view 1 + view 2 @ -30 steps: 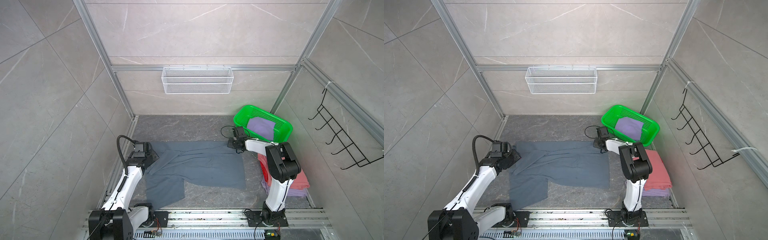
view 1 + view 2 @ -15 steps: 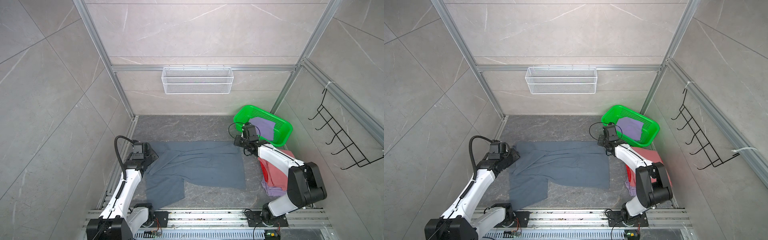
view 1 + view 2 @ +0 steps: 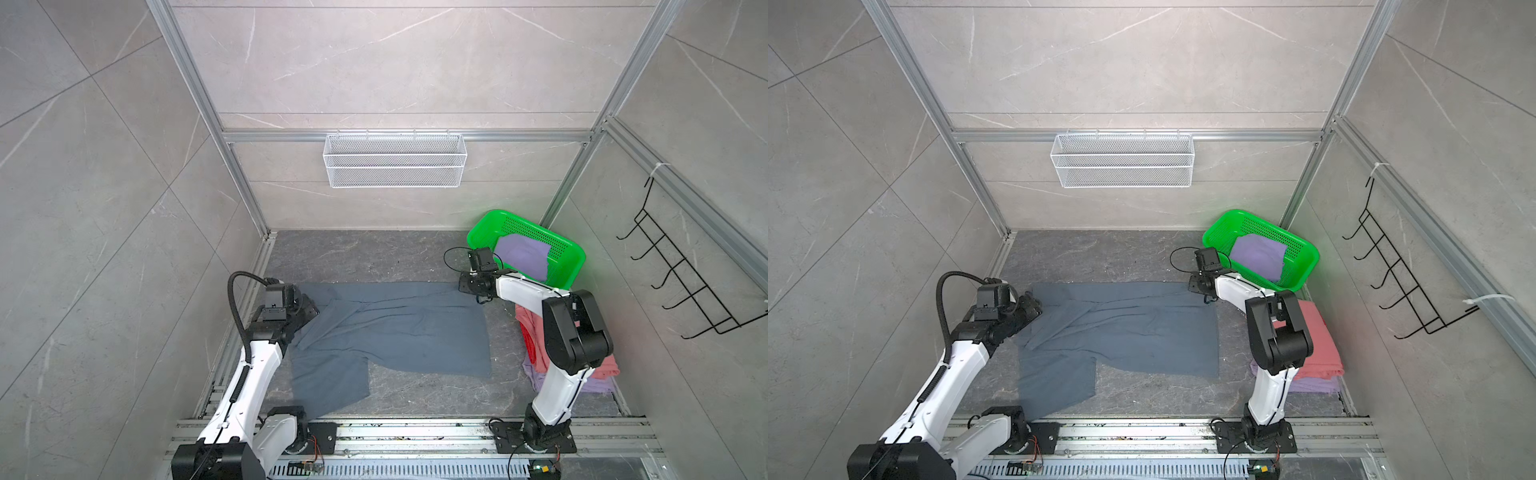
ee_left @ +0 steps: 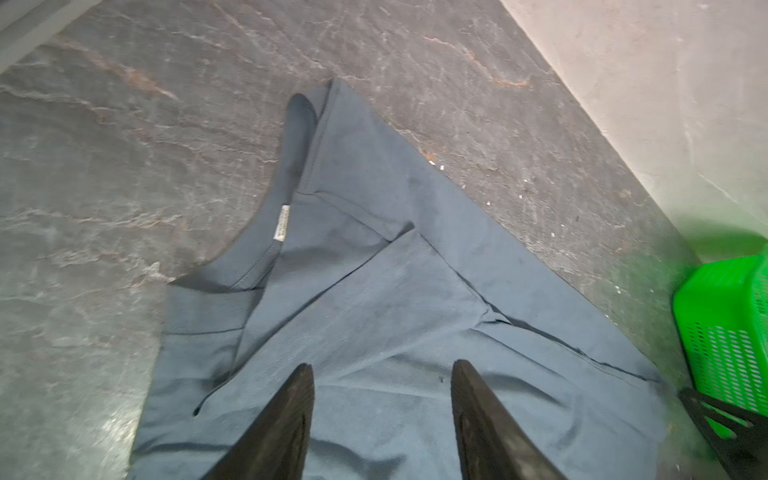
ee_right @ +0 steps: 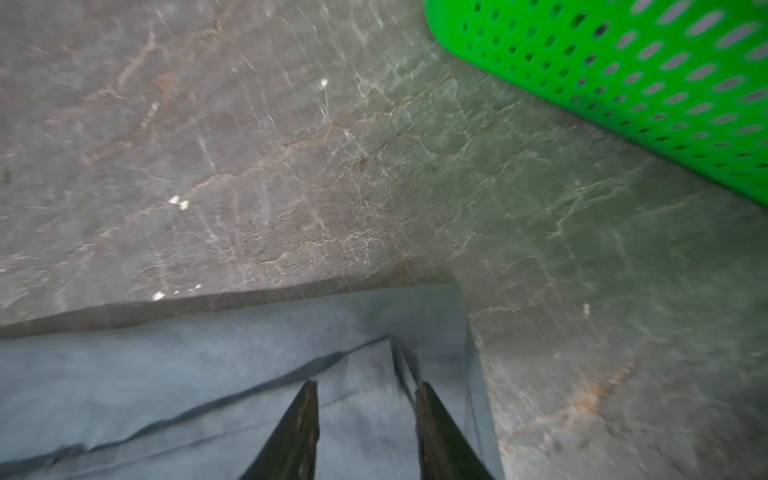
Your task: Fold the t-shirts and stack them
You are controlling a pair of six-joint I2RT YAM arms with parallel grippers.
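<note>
A large slate blue-grey t-shirt (image 3: 395,332) (image 3: 1129,332) lies spread on the dark floor, one sleeve toward the front. Its white neck label (image 4: 281,222) shows in the left wrist view. My left gripper (image 3: 309,309) (image 3: 1034,309) (image 4: 380,365) is open over the shirt's far left corner, with cloth lying flat under its fingers. My right gripper (image 3: 467,287) (image 3: 1200,287) (image 5: 365,384) is open over the far right corner (image 5: 436,316). A folded salmon-pink t-shirt (image 3: 602,370) (image 3: 1320,340) rests on a lavender one (image 3: 1312,384) at the right. Another lavender t-shirt (image 3: 523,253) lies in the basket.
The green plastic basket (image 3: 575,266) (image 3: 1306,266) (image 5: 623,83) stands at the back right corner, just behind my right gripper. A white wire shelf (image 3: 395,166) hangs on the back wall and a black hook rack (image 3: 685,291) on the right wall. The arms' base rail (image 3: 415,432) runs along the front.
My right gripper has gone from shut to open at the shirt's far right corner, and that arm's elbow swung out to the right and back. The left gripper has opened slightly.
</note>
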